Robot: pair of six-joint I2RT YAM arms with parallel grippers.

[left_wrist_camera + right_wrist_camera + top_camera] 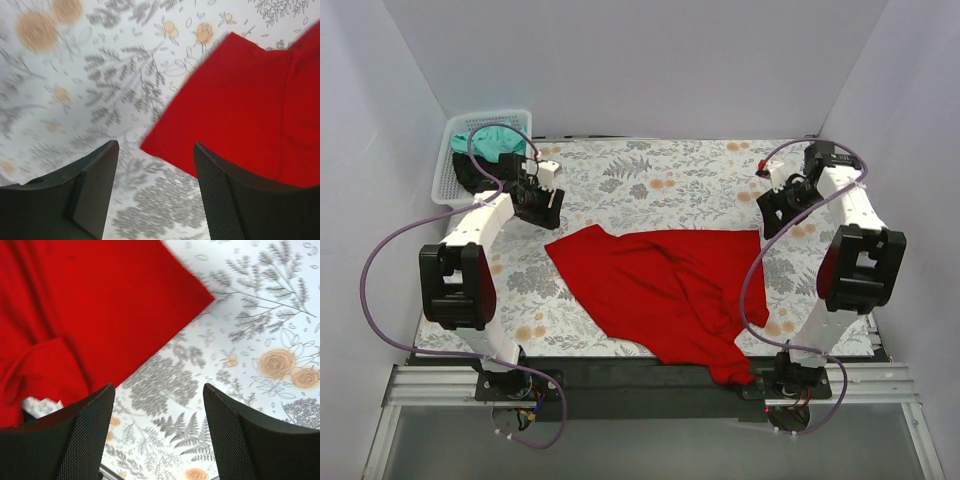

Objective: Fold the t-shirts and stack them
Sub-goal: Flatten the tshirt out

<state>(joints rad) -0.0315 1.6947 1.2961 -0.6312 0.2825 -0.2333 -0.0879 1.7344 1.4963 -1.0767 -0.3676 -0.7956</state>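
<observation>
A bright red t-shirt (pixel 660 285) lies spread and rumpled on the floral-print cloth, its lower end hanging over the near edge. A teal-green t-shirt (pixel 498 142) and a black one (pixel 472 176) lie bunched in the white basket. My left gripper (pixel 552 212) is open and empty, just off the red shirt's far left corner (pixel 240 105). My right gripper (pixel 767 222) is open and empty, just off the shirt's far right corner (pixel 100 305). In both wrist views one finger hangs over bare floral cloth and the other at the red edge.
A white plastic mesh basket (pixel 450 160) stands at the back left corner. The grey-and-orange floral-print cloth (pixel 660 175) covers the table. White walls close in on the left, right and back. A black rail (pixel 650 375) runs along the near edge.
</observation>
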